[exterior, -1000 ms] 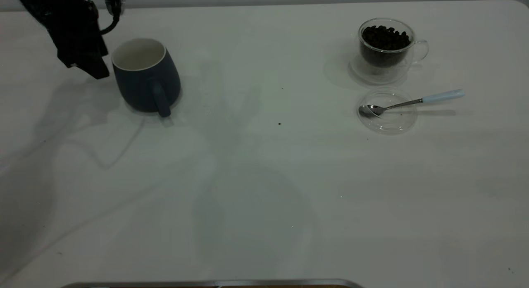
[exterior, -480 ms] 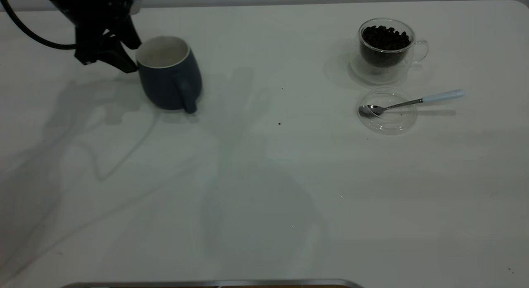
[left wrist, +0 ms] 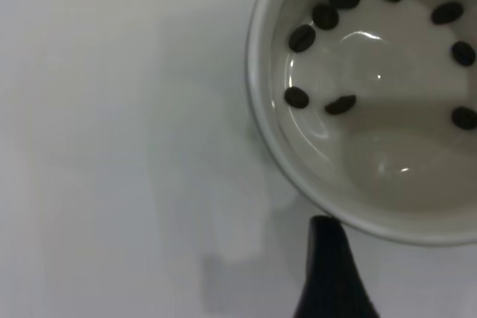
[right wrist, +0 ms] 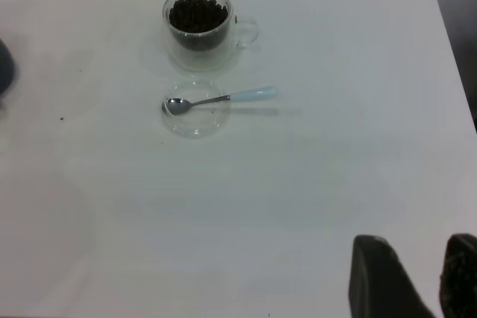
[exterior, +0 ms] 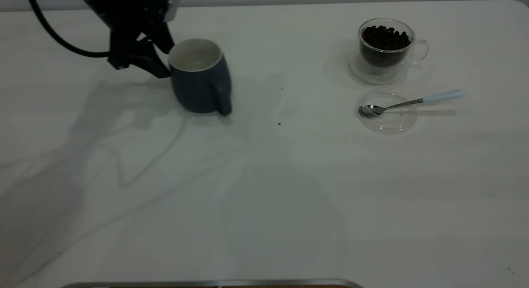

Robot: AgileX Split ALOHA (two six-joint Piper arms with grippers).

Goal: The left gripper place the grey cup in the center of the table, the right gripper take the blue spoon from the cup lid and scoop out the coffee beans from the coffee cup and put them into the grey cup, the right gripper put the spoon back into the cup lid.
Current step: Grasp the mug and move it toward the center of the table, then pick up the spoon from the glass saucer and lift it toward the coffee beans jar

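The grey cup [exterior: 200, 85] stands upright left of the middle of the table [exterior: 264, 189], its handle toward the front. Several coffee beans lie on its white bottom [left wrist: 387, 154]. My left gripper [exterior: 163, 60] pushes it at its back-left rim. One black fingertip [left wrist: 324, 236] presses the outside of the rim; the other is hidden. At the far right the coffee cup [exterior: 386, 48] is full of coffee beans [exterior: 386, 36]. In front of it the blue spoon [exterior: 407, 102] rests with its bowl in the cup lid [exterior: 392, 122]. My right gripper [right wrist: 417, 281] hangs open, away from them.
A small dark speck [exterior: 279, 123] lies right of the grey cup. A thin metal edge [exterior: 206, 284] runs along the front. The table's right edge [right wrist: 447, 50] lies beyond the coffee cup [right wrist: 197, 24], the spoon [right wrist: 223, 98] and the lid [right wrist: 195, 121].
My left gripper has pushed the grey cup steadily rightward toward the table's middle. The coffee cup, lid and spoon have not moved.
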